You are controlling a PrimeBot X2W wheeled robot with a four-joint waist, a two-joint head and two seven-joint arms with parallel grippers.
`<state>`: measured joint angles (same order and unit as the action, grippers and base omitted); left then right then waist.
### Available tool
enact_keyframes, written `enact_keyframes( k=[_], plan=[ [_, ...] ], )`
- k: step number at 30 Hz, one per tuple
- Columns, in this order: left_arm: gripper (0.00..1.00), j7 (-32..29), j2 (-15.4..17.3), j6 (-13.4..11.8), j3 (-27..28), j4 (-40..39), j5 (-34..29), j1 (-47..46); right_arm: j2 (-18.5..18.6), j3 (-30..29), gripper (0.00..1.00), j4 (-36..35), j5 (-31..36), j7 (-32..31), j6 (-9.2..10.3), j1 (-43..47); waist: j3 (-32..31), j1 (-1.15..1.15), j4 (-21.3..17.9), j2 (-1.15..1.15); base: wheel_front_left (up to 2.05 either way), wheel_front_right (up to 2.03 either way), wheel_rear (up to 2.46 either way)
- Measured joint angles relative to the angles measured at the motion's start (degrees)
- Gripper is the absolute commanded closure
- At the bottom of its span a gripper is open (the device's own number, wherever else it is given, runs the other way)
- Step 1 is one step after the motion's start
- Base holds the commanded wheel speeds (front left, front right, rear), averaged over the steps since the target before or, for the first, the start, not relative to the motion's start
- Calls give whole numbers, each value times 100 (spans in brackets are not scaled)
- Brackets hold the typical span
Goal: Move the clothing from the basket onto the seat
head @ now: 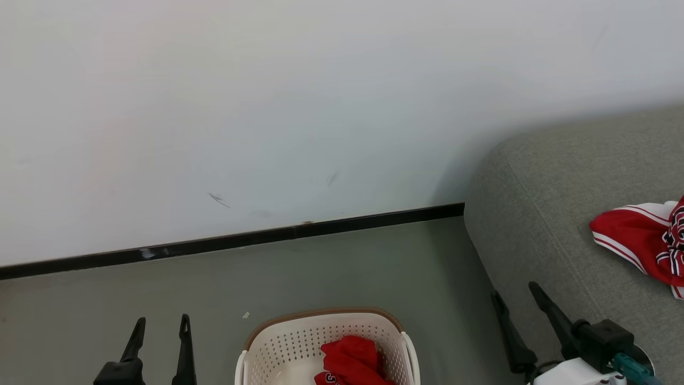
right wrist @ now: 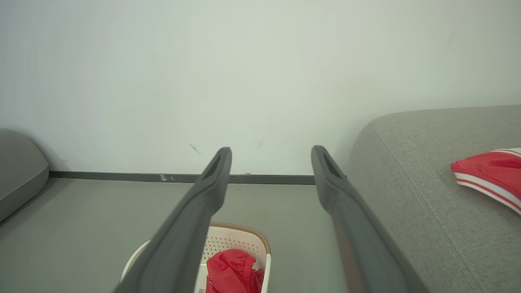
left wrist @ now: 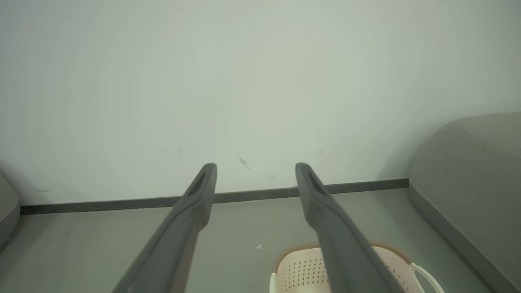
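Basket [head: 283,347]: cut off below, red garment [head: 352,361] inside.
Sofa [head: 534,214]: second garment [head: 633,235], partly out of frame.
Left fingers [head: 185,342], right fingers [head: 552,310]: apart, empty.

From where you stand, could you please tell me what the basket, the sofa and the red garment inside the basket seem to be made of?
Basket: likely moulded white plastic, smooth; regular holes, thin rigid walls, brown rim band.
Sofa: grey woven upholstery, matte; coarse weave and a stitched seam show.
Garment: thin red cloth, perhaps synthetic jersey; it crumples in soft folds.
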<state>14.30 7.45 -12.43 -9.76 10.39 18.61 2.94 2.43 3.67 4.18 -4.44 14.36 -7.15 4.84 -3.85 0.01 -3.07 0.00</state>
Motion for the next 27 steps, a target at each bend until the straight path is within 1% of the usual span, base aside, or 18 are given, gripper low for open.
enact_keyframes(
  k=[7, 14, 20, 27],
  plan=[
    [0, 0, -1, 13, 0, -9, -12, -12, -1, 30, 0, -89, -19, 0, 0, 1, 99, 0, 9, 0, 0, 0, 0],
    [0, 0, 34, 114, -153, -1, -123, -130, -3, -4, 0, -229, -94, 0, 0, 0, 257, 0, -3, 0, 0, 0, 0],
    [0, -3, 127, 328, -399, 11, -277, -548, -5, -138, 0, -380, -136, 0, 0, -2, 440, 0, -37, 0, 0, 0, 0],
    [0, -90, 108, 559, -810, 109, -482, -946, -13, -412, 0, -583, -153, 0, 0, -35, 710, -1, -113, 0, 0, 0, 0]
  ],
)
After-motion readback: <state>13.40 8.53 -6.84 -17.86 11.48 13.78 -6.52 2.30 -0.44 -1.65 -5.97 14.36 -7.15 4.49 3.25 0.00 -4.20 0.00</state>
